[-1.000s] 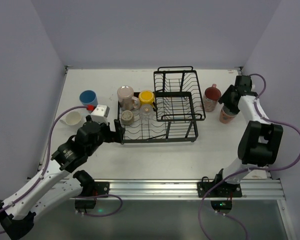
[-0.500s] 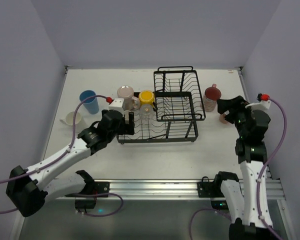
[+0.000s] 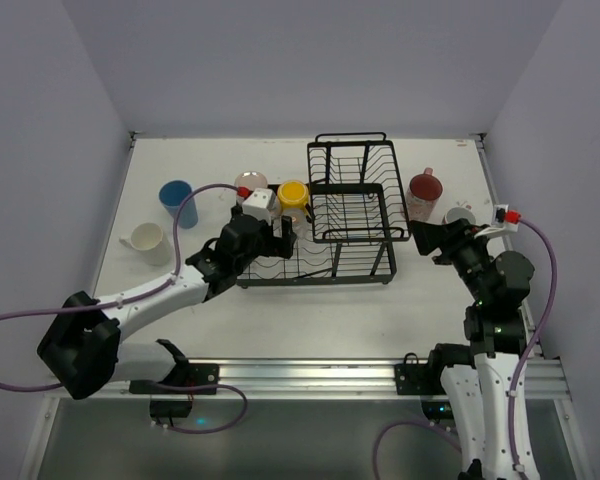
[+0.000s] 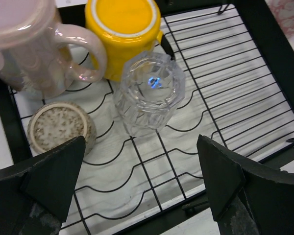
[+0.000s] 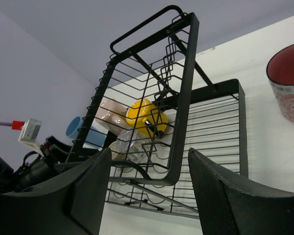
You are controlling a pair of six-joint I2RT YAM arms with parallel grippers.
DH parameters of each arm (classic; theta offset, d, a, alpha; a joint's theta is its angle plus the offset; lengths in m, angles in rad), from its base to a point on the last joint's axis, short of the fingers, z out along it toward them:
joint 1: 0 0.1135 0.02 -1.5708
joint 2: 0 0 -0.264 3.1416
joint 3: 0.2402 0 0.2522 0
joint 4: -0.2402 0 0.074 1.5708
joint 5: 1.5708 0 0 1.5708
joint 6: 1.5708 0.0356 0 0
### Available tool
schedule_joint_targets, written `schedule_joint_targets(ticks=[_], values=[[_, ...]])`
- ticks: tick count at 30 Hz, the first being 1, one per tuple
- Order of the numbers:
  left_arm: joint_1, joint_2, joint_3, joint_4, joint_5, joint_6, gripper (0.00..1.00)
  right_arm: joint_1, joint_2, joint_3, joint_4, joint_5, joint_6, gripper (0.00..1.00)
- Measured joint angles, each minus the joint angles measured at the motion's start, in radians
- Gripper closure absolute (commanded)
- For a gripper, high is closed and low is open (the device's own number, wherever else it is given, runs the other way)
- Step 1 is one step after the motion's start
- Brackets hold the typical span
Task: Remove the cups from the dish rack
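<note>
The black dish rack [image 3: 352, 205] stands mid-table, its flat tray [image 4: 225, 83] on the left and its raised basket [image 5: 152, 93] on the right. On the tray, upside down, are a pink mug [image 4: 34, 44], a yellow mug [image 4: 125, 29], a clear glass [image 4: 149, 90] and a small speckled cup [image 4: 59, 129]. My left gripper [image 4: 142, 191] is open and empty above the tray's near edge, the glass just ahead of it; it also shows in the top view [image 3: 285, 240]. My right gripper [image 3: 427, 240] is open and empty, right of the rack and facing it [image 5: 147, 196].
A blue tumbler [image 3: 176, 203] and a white mug [image 3: 145, 243] stand on the table left of the rack. A reddish mug [image 3: 423, 195] stands right of it, and another cup [image 3: 458, 214] sits partly behind my right arm. Walls close in on three sides.
My left gripper has swung right from beside the rack's left end to over the flat tray. My right arm has pulled back from the cups at the right and turned toward the rack.
</note>
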Motion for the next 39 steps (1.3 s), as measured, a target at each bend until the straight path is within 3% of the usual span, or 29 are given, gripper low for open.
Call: schedule_joint_targets(ticks=[7,19,25,28,31,35,39], values=[[0.018,0.114,-0.003,0.159,0.1,0.063,0.0,0.013,0.003,-0.005,0.026,-0.06,0.002,0.33],[0.07,0.295,0.095,0.274,0.181,0.115,0.0,0.054,0.003,-0.004,0.037,-0.085,0.002,0.33],[0.072,0.348,0.112,0.292,0.182,0.123,0.14,0.072,0.001,0.021,0.021,-0.087,0.001,0.33],[0.072,0.359,0.112,0.293,0.172,0.133,0.38,0.074,-0.011,0.037,0.019,-0.095,0.002,0.33],[0.072,0.35,0.109,0.3,0.167,0.141,0.54,0.074,-0.023,0.046,0.019,-0.106,0.002,0.33],[0.072,0.279,0.059,0.303,0.153,0.137,0.64,0.107,-0.03,0.047,0.02,-0.109,0.016,0.33],[0.072,0.106,-0.026,0.3,0.136,0.114,0.69,0.139,-0.031,0.047,0.025,-0.114,0.041,0.31]])
